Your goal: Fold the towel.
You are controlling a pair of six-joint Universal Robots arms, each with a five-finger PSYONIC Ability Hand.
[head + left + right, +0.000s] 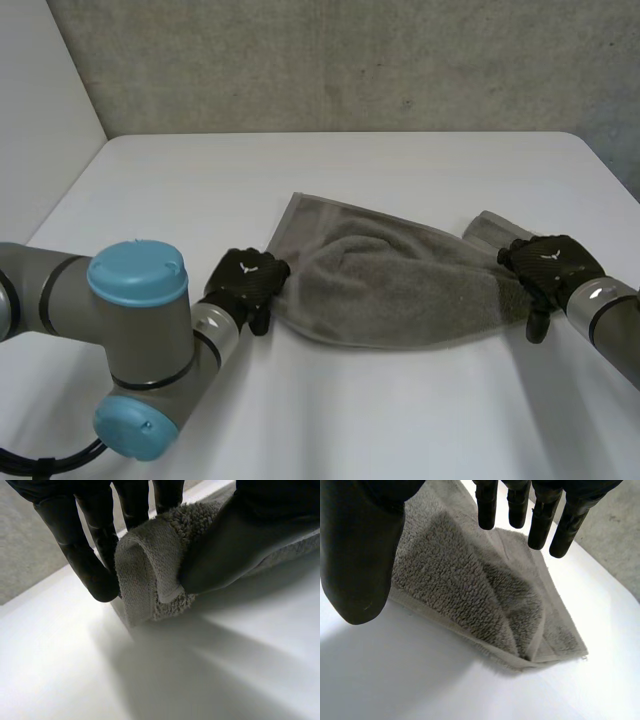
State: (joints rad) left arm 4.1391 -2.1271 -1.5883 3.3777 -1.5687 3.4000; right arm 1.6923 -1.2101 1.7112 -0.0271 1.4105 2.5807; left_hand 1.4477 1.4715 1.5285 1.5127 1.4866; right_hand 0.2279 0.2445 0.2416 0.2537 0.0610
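Observation:
A rumpled grey towel (pixel 390 285) lies on the white table (pixel 350 170), partly bunched. My left hand (pixel 248 278) is at the towel's near left corner. In the left wrist view its fingers (pixel 85 555) and thumb (pixel 235 540) pinch a rolled edge of the towel (pixel 145 565) just above the table. My right hand (pixel 548 262) is at the towel's right end. In the right wrist view its fingers (pixel 540 520) are straight and apart from the thumb (pixel 360 555), hovering over a folded corner of the towel (pixel 470 595) without gripping it.
Bare white table runs all around the towel, with wide room behind it and in front. A grey wall (pixel 350 60) stands behind the table's far edge. My left arm's blue-capped elbow (pixel 137 275) sits low at the near left.

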